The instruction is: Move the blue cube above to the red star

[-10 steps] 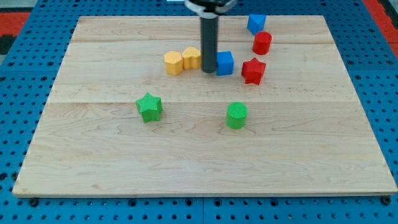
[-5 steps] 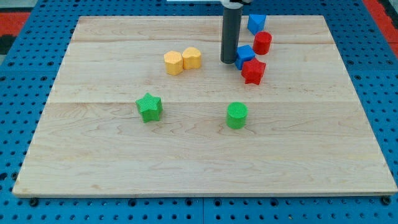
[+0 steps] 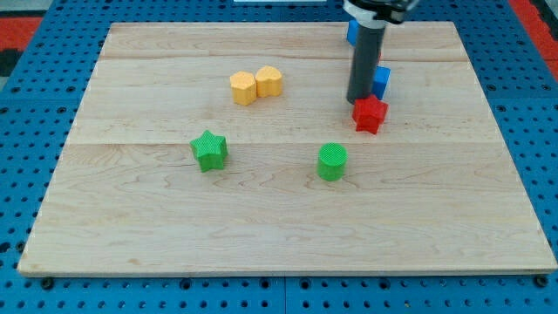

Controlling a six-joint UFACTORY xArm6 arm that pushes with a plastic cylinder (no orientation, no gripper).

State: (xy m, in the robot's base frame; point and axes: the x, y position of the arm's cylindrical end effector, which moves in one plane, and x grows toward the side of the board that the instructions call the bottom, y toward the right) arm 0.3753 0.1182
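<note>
- Blue cube [image 3: 381,81] sits near the board's top edge, right of centre, just above and a little right of the red star [image 3: 370,114]; the two look close or touching, I cannot tell which.
- My tip [image 3: 358,102] is down against the cube's left side, directly above the star's top left point; the rod hides part of the cube.
- No jaws on this arm: it ends in a plain rod and has hold of nothing, it only pushes.
- Behind the rod, a second blue block [image 3: 350,32] and a red block [image 3: 377,54] show only in slivers nearer the top edge.
- Two yellow blocks [image 3: 255,85] lie touching towards the top left; a green star [image 3: 209,150] and a green cylinder [image 3: 331,161] sit mid-board.
- Step in hand, I judge: final placing. The cube seems slightly too far right, so the next move calls for a small nudge from its right side without knocking the star.
</note>
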